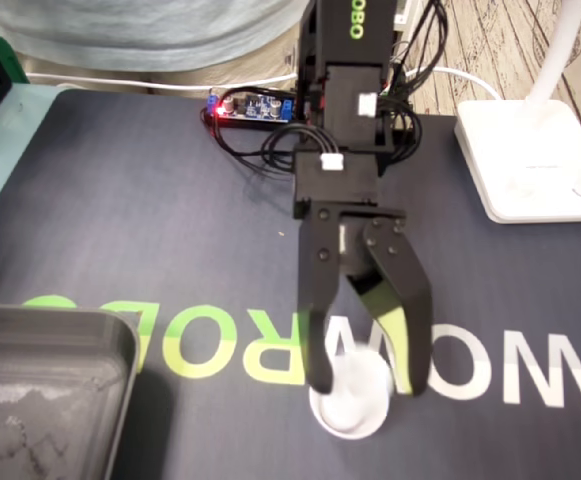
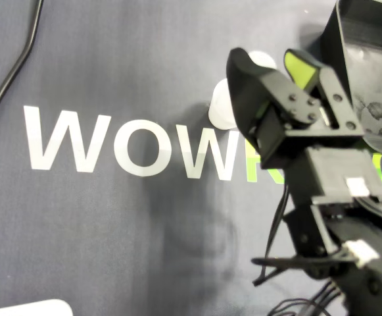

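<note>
— What was underneath it all?

— A dark mat (image 1: 170, 230) printed with big white and green letters. In the fixed view a grey tray (image 1: 60, 380) sat at the near left, a white lamp base (image 1: 530, 160) at the far right, and a small circuit board (image 1: 255, 105) with a red light lay behind the arm.

— And the hand?

— The hand (image 1: 368, 385) pointed almost level toward the near edge of the mat, fingers part open with nothing clamped between them. It hovered by a white cup (image 1: 355, 405) that stood on the letters.

— Centred in the gap?

— Not quite. In the fixed view the cup sat closer to the left finger (image 1: 320, 340), whose tip overlapped the cup's left edge; the right finger (image 1: 410, 320) stood just clear of it. I couldn't tell whether either one touched it.

— Did the overhead view help?

— Only partly. The hand (image 2: 269, 60) covered most of the cup (image 2: 222, 108), which peeked out beside the black finger.

— Any long axis to line up with?

— None; the cup was round, so the wrist angle hardly mattered. My guess: the fingers would have to open wider before closing on it.
</note>
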`<action>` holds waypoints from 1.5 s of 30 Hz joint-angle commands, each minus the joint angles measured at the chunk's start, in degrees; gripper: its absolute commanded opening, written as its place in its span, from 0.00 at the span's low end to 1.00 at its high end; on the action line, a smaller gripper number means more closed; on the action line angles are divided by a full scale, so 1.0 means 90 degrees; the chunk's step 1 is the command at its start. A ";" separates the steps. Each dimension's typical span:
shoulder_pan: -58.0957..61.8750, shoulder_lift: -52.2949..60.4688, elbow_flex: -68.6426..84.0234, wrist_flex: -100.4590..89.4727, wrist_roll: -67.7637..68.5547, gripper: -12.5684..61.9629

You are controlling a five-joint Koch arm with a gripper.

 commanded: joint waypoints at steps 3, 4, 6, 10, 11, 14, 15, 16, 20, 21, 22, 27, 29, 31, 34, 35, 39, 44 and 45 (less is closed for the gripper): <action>0.0059 0.0400 -0.0049 -0.0039 0.0000 0.55; 0.0059 0.0449 -0.0039 -0.0039 0.0000 0.55; -0.0020 0.0557 -0.0088 -0.0049 0.0029 0.55; -0.0361 0.0996 -0.0361 -0.0039 0.0371 0.55; -0.0430 0.1113 -0.0430 -0.0039 0.0537 0.55; -0.0596 0.1523 -0.0703 -0.0029 0.1416 0.55; -0.0605 0.1602 -0.0811 0.0039 0.1807 0.55; -0.0615 0.1689 -0.0996 0.0244 0.2383 0.55; -0.0420 0.2002 -0.2197 0.2344 0.5781 0.54; -0.0225 0.2041 -0.2480 0.3076 0.6611 0.54; -0.0068 0.2090 -0.2686 0.3682 0.7354 0.54; 0.0557 0.2266 -0.2568 0.5078 0.9160 0.55; 0.0645 0.2432 -0.2129 0.5098 0.9277 0.55; 0.0645 0.2764 -0.1543 0.5049 0.9277 0.55; 0.0547 0.3242 -0.0723 0.5029 0.9434 0.55; 0.0537 0.3359 -0.0439 0.5000 0.9502 0.55; 0.0576 0.3740 0.0742 0.4482 0.9580 0.55; 0.0703 0.3828 0.1621 0.4189 0.9580 0.57; 0.0703 0.3828 0.1738 0.4189 0.9580 0.57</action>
